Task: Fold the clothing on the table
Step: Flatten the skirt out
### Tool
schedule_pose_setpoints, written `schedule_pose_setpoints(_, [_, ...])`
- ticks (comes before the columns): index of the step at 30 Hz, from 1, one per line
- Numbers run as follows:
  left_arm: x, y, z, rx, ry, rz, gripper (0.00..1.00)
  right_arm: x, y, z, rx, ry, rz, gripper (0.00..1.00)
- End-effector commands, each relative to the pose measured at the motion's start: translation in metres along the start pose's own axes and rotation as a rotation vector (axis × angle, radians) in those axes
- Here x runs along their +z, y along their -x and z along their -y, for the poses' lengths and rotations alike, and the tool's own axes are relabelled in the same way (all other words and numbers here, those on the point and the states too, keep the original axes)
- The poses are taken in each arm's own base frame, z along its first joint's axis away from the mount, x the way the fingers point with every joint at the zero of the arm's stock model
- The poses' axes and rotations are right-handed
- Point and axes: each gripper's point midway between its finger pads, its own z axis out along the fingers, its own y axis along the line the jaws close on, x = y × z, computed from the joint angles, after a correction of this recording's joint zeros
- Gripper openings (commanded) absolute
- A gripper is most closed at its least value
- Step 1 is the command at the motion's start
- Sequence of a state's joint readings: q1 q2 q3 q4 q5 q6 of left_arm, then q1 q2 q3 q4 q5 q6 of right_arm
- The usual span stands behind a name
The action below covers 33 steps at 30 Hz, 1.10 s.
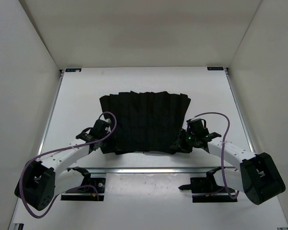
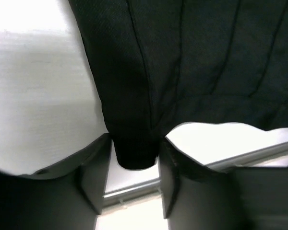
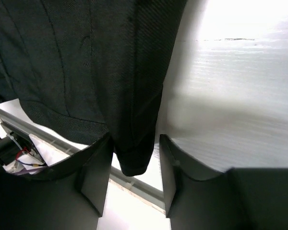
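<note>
My left fingers (image 2: 93, 182) and right fingers (image 3: 96, 177) are released, each straddling a near corner of the clothing (image 1: 144, 122). Its pleats run away from me across the surface (image 1: 86, 91).

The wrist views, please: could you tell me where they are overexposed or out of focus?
Left wrist: the table blows out white at upper left; the left gripper is soft, the clothing sharper. Right wrist: glare whitens the table upper right; the clothing's weave is legible.

Table (image 1: 144, 79): free white surface left, right and beyond the clothing (image 1: 144, 122). Near corners blocked: left gripper (image 2: 134, 163), right gripper (image 3: 134, 158) straddle the hem, fingers parted.
</note>
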<state>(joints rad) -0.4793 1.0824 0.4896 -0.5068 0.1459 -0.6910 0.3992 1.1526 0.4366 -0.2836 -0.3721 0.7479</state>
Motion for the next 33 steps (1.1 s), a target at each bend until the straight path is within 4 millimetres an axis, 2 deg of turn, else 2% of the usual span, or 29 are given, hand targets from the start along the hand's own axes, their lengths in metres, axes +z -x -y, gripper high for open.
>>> schedule_pose_setpoints(1, [0.007, 0.014, 0.008, -0.035, -0.019, 0.068, 0.51, 0.008, 0.007, -0.009, 0.008, 0.038, 0.033, 0.35])
schedule_pose_setpoints(3, [0.009, 0.015, 0.01, -0.045, -0.032, 0.065, 0.34, 0.01, 0.006, -0.009, 0.013, 0.026, 0.006, 0.08])
schedule_pose_setpoints(4, [0.008, 0.02, 0.016, -0.038, -0.057, 0.083, 0.25, 0.01, 0.006, -0.013, -0.001, 0.029, -0.003, 0.0])
schedule_pose_setpoints(5, [0.006, 0.022, 0.022, -0.039, -0.08, 0.087, 0.14, 0.007, 0.008, -0.017, -0.007, 0.033, 0.001, 0.0])
schedule_pose_setpoints(6, [0.004, 0.025, 0.026, -0.037, -0.086, 0.095, 0.07, 0.005, 0.005, -0.017, -0.005, 0.031, -0.009, 0.0])
schedule_pose_setpoints(7, [-0.001, 0.034, 0.032, -0.021, -0.098, 0.119, 0.0, 0.0, 0.015, -0.024, -0.005, 0.051, 0.013, 0.0])
schedule_pose_setpoints(8, [-0.004, 0.04, 0.031, -0.036, -0.092, 0.128, 0.0, -0.007, 0.025, -0.033, -0.013, 0.073, 0.038, 0.0])
schedule_pose_setpoints(9, [-0.011, 0.049, 0.04, -0.013, -0.111, 0.143, 0.0, -0.012, 0.03, -0.035, -0.009, 0.08, 0.047, 0.0])
schedule_pose_setpoints(11, [-0.03, 0.09, 0.053, -0.021, -0.152, 0.208, 0.0, -0.037, 0.07, -0.059, -0.065, 0.136, 0.13, 0.0])
schedule_pose_setpoints(12, [-0.037, 0.097, 0.059, -0.004, -0.17, 0.204, 0.0, -0.049, 0.085, -0.073, -0.104, 0.15, 0.148, 0.0])
schedule_pose_setpoints(13, [-0.053, 0.117, 0.07, 0.007, -0.195, 0.228, 0.0, -0.056, 0.093, -0.073, -0.089, 0.131, 0.15, 0.0])
schedule_pose_setpoints(14, [-0.068, 0.14, 0.084, 0.01, -0.218, 0.272, 0.0, -0.072, 0.112, -0.09, -0.141, 0.155, 0.197, 0.0])
schedule_pose_setpoints(15, [-0.076, 0.145, 0.089, 0.02, -0.218, 0.275, 0.0, -0.086, 0.121, -0.105, -0.173, 0.163, 0.214, 0.0])
schedule_pose_setpoints(16, [-0.097, 0.161, 0.105, 0.041, -0.252, 0.318, 0.0, -0.092, 0.124, -0.106, -0.177, 0.155, 0.212, 0.0])
schedule_pose_setpoints(17, [-0.118, 0.175, 0.12, 0.061, -0.288, 0.368, 0.0, -0.108, 0.137, -0.118, -0.211, 0.175, 0.259, 0.0])
schedule_pose_setpoints(18, [-0.131, 0.179, 0.126, 0.07, -0.308, 0.383, 0.0, -0.121, 0.141, -0.128, -0.226, 0.187, 0.281, 0.0])
schedule_pose_setpoints(19, [-0.144, 0.182, 0.133, 0.074, -0.323, 0.394, 0.0, -0.13, 0.143, -0.128, -0.224, 0.18, 0.298, 0.0])
schedule_pose_setpoints(20, [-0.158, 0.186, 0.139, 0.084, -0.346, 0.418, 0.0, -0.142, 0.143, -0.136, -0.232, 0.215, 0.311, 0.0])
schedule_pose_setpoints(23, [-0.188, 0.183, 0.144, 0.069, -0.379, 0.461, 0.0, -0.177, 0.141, -0.155, -0.237, 0.294, 0.352, 0.01])
schedule_pose_setpoints(26, [-0.22, 0.194, 0.149, 0.067, -0.374, 0.555, 0.0, -0.207, 0.144, -0.166, -0.262, 0.344, 0.381, 0.0])
schedule_pose_setpoints(28, [-0.239, 0.207, 0.153, 0.06, -0.364, 0.62, 0.0, -0.236, 0.158, -0.176, -0.288, 0.37, 0.451, 0.0])
schedule_pose_setpoints(30, [-0.244, 0.219, 0.153, 0.057, -0.352, 0.648, 0.0, -0.245, 0.171, -0.18, -0.288, 0.394, 0.474, 0.0])
schedule_pose_setpoints(31, [-0.238, 0.228, 0.154, 0.049, -0.352, 0.638, 0.0, -0.248, 0.177, -0.186, -0.293, 0.42, 0.488, 0.0])
schedule_pose_setpoints(32, [-0.225, 0.237, 0.154, 0.048, -0.361, 0.604, 0.0, -0.243, 0.187, -0.191, -0.31, 0.438, 0.48, 0.0])
schedule_pose_setpoints(33, [-0.222, 0.239, 0.162, 0.059, -0.408, 0.573, 0.0, -0.227, 0.197, -0.191, -0.301, 0.435, 0.445, 0.0])
